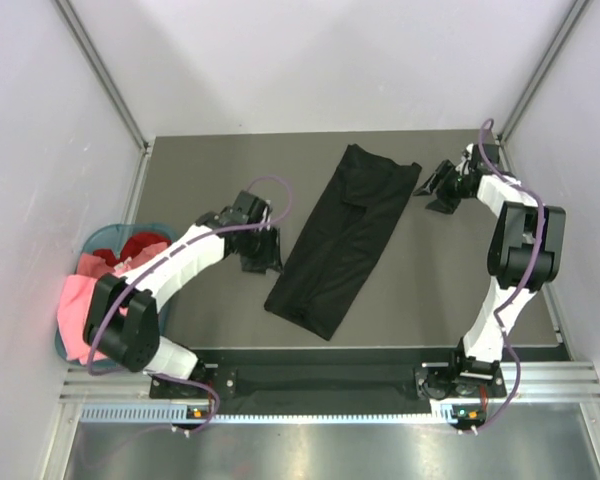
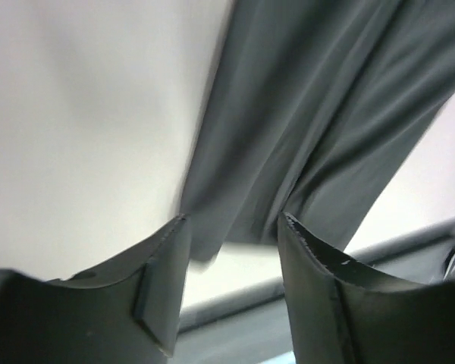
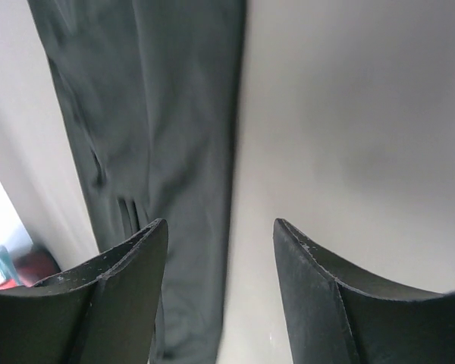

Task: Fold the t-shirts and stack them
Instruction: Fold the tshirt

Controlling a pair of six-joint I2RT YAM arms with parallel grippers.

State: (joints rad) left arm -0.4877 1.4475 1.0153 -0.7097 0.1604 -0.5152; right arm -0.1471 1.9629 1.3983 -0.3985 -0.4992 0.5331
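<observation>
Viewing from top: one black shirt (image 1: 345, 240), plain, folded into long strip, lying diagonal at middle of table (image 1: 210, 170). One teal basket (image 1: 98, 238) off table's left side; one pink shirt (image 1: 75, 310) draped over rim, one red shirt (image 1: 132, 245) inside. Two arms. Left gripper (image 1: 260, 255) just beside strip's left edge. Right gripper (image 1: 442, 190) near strip's far right corner, apart from it.

Left wrist: left gripper (image 2: 231, 227) jaws apart, gripping nothing; black shirt (image 2: 288, 114) just ahead.

Right wrist: right gripper (image 3: 220, 227) jaws apart, gripping nothing; black shirt (image 3: 159, 114) ahead, left of centre.
</observation>
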